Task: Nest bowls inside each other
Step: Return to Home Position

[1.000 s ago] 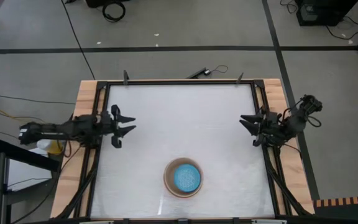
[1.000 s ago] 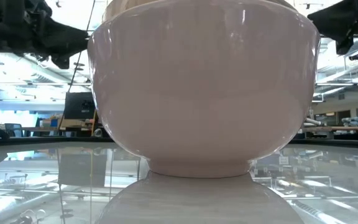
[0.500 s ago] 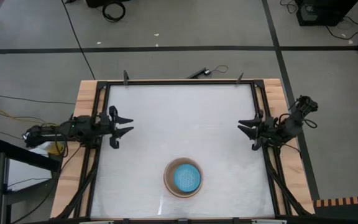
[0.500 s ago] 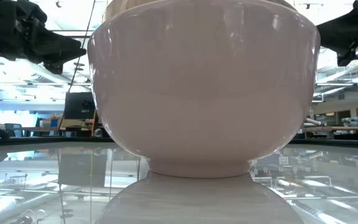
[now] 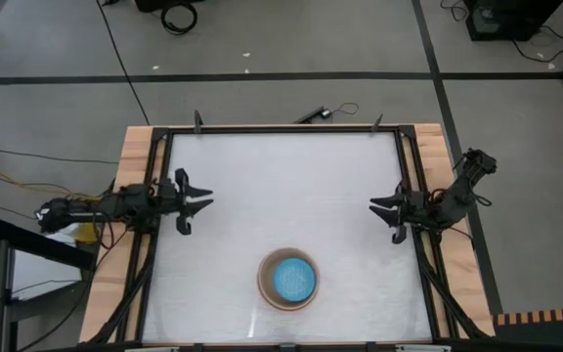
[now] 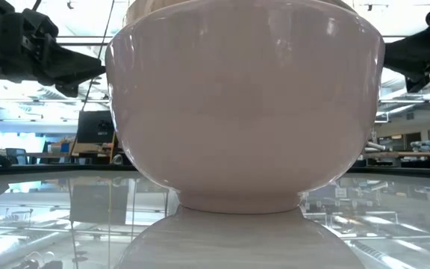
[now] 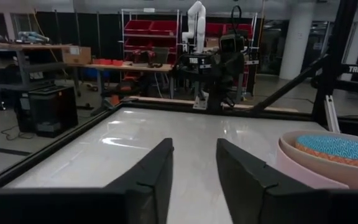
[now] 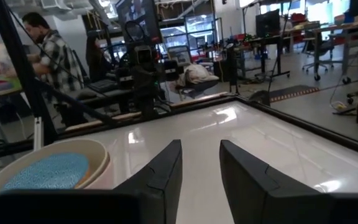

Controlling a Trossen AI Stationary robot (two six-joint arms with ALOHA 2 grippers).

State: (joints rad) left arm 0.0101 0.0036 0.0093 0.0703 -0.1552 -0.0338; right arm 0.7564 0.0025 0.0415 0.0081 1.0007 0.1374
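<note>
The bowls stand nested as one stack (image 5: 287, 279) near the table's near edge, at its middle. The bright blue bowl (image 5: 293, 281) sits innermost, and the pale pink bowl (image 6: 245, 104) is outermost, resting on its foot. The left wrist view shows the stack (image 7: 328, 158) off to one side, and so does the right wrist view (image 8: 48, 168). My left gripper (image 5: 206, 198) hovers open at the table's left edge and points level toward the right. My right gripper (image 5: 381, 220) hovers open at the right edge, pointing left and slightly toward the far edge. Both are far from the bowls.
A black frame (image 5: 281, 128) borders the white tabletop. The wide white surface (image 5: 291, 186) between the two grippers is free. A small dark object with a cable (image 5: 321, 112) lies just beyond the far edge. People (image 8: 55, 56) stand in the room past the table.
Both grippers have sunk closer to the table. My right gripper has also swung a little toward the near edge. The bowls have not moved.
</note>
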